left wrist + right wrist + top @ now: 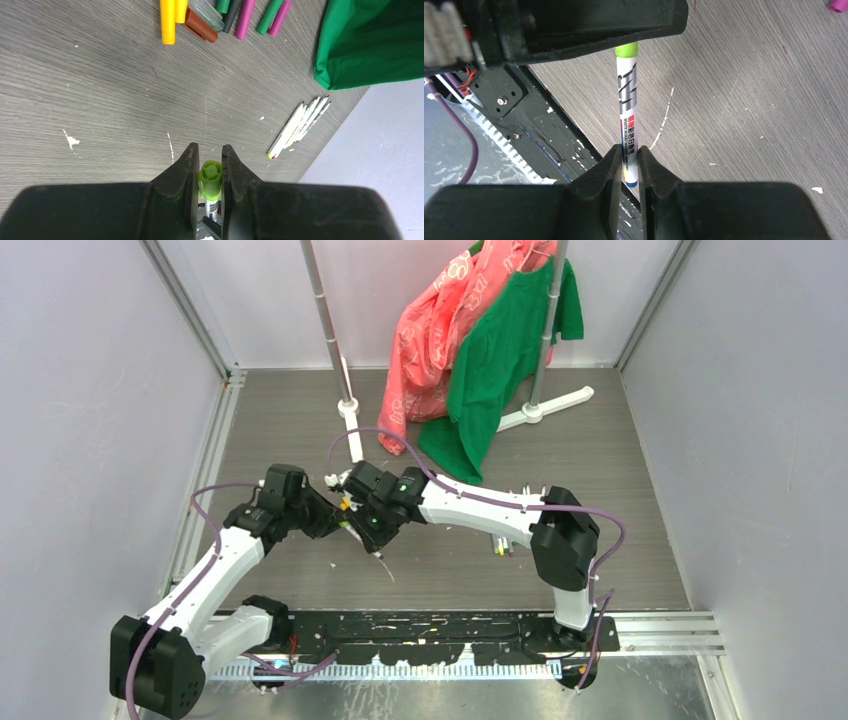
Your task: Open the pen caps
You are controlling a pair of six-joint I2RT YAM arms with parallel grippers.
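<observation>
A pen with a white printed barrel (628,100) and a lime-green cap (211,176) is held above the table between both grippers. My left gripper (207,150) is shut on the green pen cap (626,50), which sits on the pen. My right gripper (628,152) is shut on the barrel's other end. The two grippers meet left of the table's centre in the top view, left gripper (330,520) against right gripper (367,530). Several loose coloured caps lie in a cluster: yellow (168,20), brown (201,26), magenta (245,17). A bundle of white pens (300,127) lies apart.
A garment rack stands at the back with grey poles (328,330), a pink garment (430,340) and a green shirt (495,370) hanging to the table. The green cloth (372,40) lies near the caps. The black base rail (420,630) runs along the near edge.
</observation>
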